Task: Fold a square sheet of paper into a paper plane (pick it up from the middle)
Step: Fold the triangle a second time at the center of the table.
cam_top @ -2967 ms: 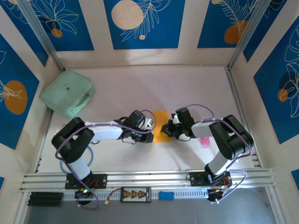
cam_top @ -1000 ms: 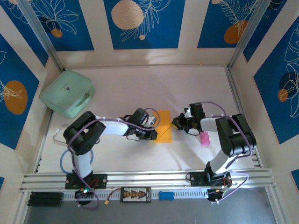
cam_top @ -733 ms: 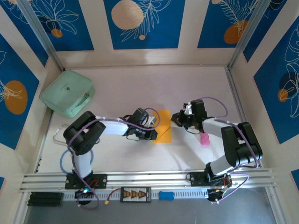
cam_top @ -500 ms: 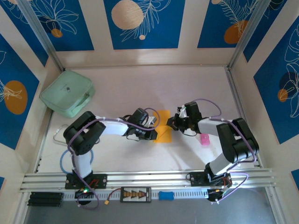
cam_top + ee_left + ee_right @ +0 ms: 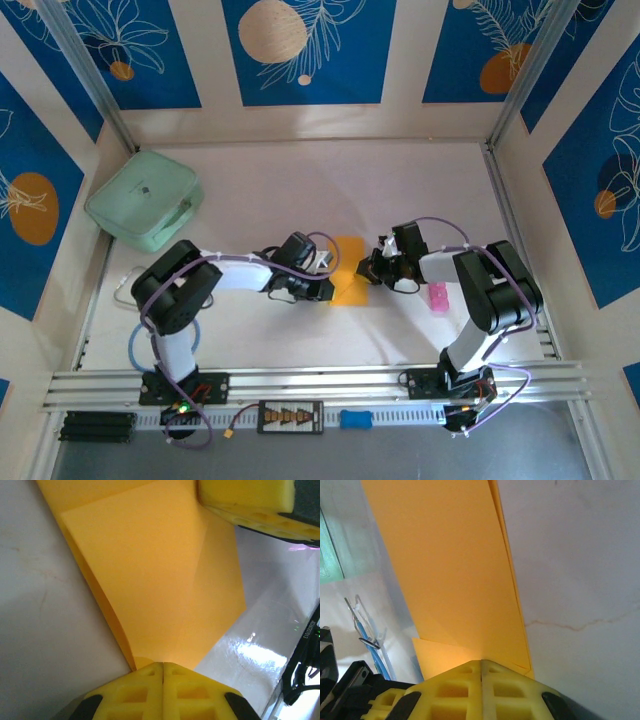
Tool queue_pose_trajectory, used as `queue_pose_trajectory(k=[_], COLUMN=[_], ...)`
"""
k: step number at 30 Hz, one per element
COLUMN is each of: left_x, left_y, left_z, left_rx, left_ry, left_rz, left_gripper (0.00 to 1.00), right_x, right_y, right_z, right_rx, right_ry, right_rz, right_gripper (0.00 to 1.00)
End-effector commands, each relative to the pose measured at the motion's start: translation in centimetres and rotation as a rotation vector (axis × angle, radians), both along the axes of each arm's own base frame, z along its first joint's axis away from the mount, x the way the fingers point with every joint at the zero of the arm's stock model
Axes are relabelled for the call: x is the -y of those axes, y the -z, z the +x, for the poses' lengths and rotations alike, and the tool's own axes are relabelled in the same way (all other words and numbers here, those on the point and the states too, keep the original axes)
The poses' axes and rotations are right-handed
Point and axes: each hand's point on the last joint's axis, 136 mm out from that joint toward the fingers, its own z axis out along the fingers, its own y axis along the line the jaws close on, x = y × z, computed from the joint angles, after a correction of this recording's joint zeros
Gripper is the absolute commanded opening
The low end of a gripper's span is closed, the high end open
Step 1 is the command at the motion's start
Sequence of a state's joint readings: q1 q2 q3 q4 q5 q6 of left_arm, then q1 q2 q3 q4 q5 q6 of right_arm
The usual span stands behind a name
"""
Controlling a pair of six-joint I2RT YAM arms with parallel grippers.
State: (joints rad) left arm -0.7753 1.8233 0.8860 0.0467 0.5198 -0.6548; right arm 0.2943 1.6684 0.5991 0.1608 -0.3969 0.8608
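The orange-yellow square sheet of paper point(image 5: 349, 262) lies flat at the table's middle, folded into a narrow, layered, tapering shape with creases. My left gripper point(image 5: 329, 288) is shut, its tips pressing on the paper's near-left corner. In the left wrist view the shut left gripper point(image 5: 163, 667) rests on the tapered end of the paper point(image 5: 150, 570). My right gripper point(image 5: 366, 270) is shut at the paper's right edge. The right wrist view has the right gripper point(image 5: 481, 663) sitting on the layered paper point(image 5: 445, 565). Its yellow pads point(image 5: 245, 500) also show in the left wrist view.
A mint-green case point(image 5: 145, 200) sits at the back left. A small pink object point(image 5: 438, 298) lies beside the right arm's forearm. A blue cable loop point(image 5: 375, 652) lies near the left arm's base. Walls close in the table on three sides.
The right gripper has moved a little right and farther back, to the paper's right edge. The left gripper and the paper stay where they were.
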Motion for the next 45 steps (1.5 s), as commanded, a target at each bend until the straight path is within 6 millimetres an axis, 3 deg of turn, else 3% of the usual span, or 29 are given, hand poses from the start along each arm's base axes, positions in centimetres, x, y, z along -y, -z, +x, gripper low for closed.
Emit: queue_pose_trajectory(k=[1, 12, 23, 29, 36, 45], left_x=[0.5, 3.2, 5.0, 4.2, 1.7, 0.5], left_y=[-2.1, -2.9, -1.0, 0.6, 3.5, 2.6], left_z=[0.8, 2.2, 2.3, 1.9, 0.2, -0.6], left_rx=[0.008, 0.018, -0.025, -0.039, -0.063, -0.037], left_ry=[-0.013, -0.007, 0.037, 0.043, 0.063, 0.096], left_rz=[-0.03, -0.085, -0.039, 0.011, 0.112, 0.138], left_gripper=[0.02, 0.03, 0.03, 0.03, 0.03, 0.03], right_x=[1.8, 1.9, 2.0, 2.1, 2.2, 2.4], right_y=[2.6, 2.6, 2.8, 2.9, 3.0, 3.0], right_z=[-1.6, -1.7, -1.8, -1.9, -2.0, -2.0], right_rx=[-0.083, -0.095, -0.102, -0.107, -0.109, -0.111], right_ry=[0.038, 0.031, 0.036, 0.036, 0.04, 0.045], right_rz=[-0.088, -0.097, -0.1, -0.101, -0.103, -0.108], right_gripper=[0.0, 0.0, 0.0, 0.0, 0.0, 0.0])
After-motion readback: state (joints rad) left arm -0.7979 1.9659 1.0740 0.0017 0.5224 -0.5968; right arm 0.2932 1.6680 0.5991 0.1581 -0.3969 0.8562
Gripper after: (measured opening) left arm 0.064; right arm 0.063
